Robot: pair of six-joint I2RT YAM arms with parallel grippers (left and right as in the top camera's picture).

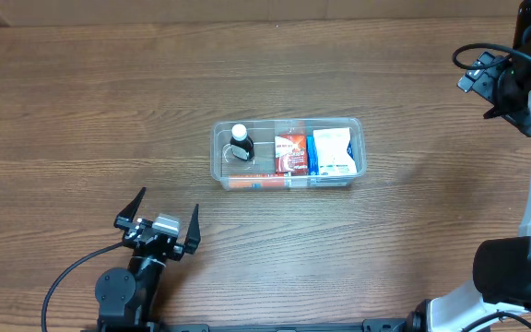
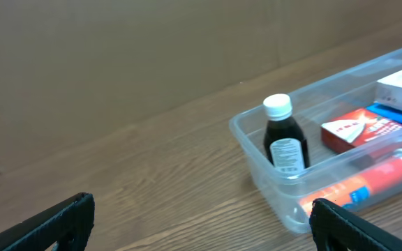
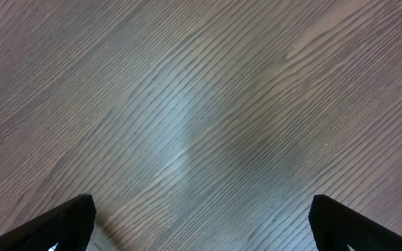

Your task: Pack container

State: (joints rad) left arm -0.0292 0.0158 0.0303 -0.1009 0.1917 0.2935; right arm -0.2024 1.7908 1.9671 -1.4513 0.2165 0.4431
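Note:
The clear plastic container (image 1: 358, 124) sits mid-table. Inside it are a dark bottle with a white cap (image 1: 240, 140), a red and white box (image 1: 290, 152), a blue and white box (image 1: 332, 153) and an orange tube (image 1: 256, 183) along the front wall. The left wrist view shows the container (image 2: 251, 146), bottle (image 2: 283, 139), red box (image 2: 358, 129) and tube (image 2: 368, 183). My left gripper (image 1: 162, 226) is open and empty, near the front edge, left of the container; its fingers frame the left wrist view (image 2: 201, 223). My right gripper (image 3: 201, 223) is open and empty over bare wood.
The right arm (image 1: 514, 78) stands at the far right edge with a black cable. A cable runs from the left arm's base (image 1: 127, 286) at the front edge.

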